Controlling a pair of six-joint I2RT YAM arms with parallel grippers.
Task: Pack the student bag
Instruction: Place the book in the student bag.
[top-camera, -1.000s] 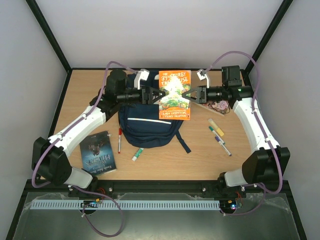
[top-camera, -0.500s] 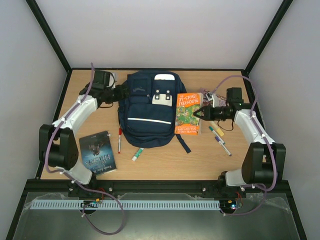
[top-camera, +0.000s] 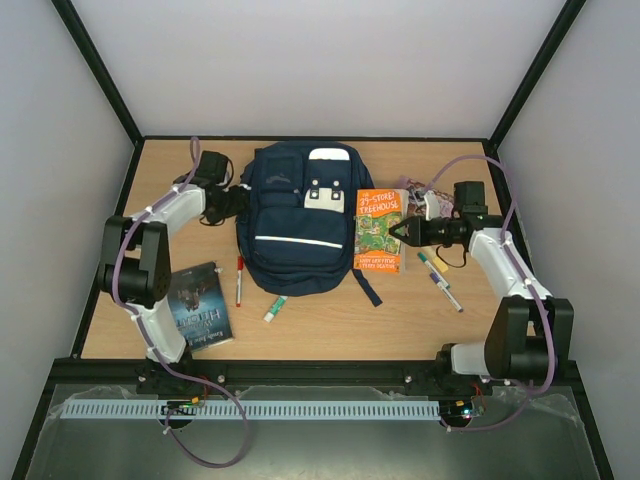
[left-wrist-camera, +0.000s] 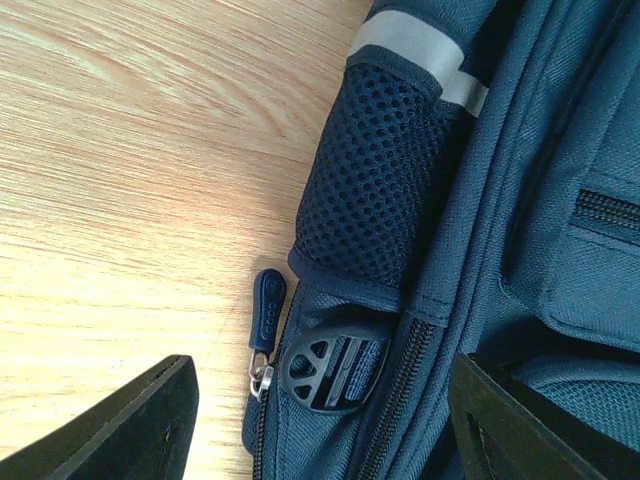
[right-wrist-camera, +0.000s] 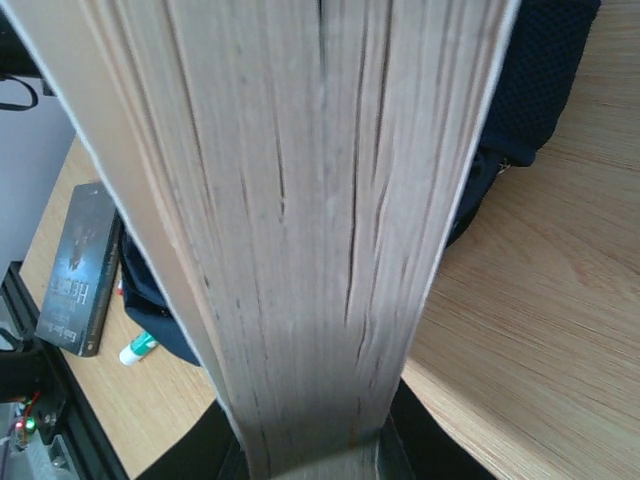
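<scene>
Right arm (top-camera: 505, 265) folded inward — jaws apparently clamp orange book (top-camera: 378, 230).

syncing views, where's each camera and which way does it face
Top external: high behind the robot, looking down on student bag, both arms.
Left wrist: low by the bag's side, facing its zip pull; own open fingers show.
Right wrist: faces the orange book's page edges, held by right gripper.
Shared: dark book, in top and right wrist views.

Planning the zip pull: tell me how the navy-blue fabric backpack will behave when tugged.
Navy-blue fabric backpack probably floppy: soft cloth lying flat, with a mesh side pocket. It likely slides on the smooth wooden table. Its small zipper pull lies loose, so may slip.
</scene>
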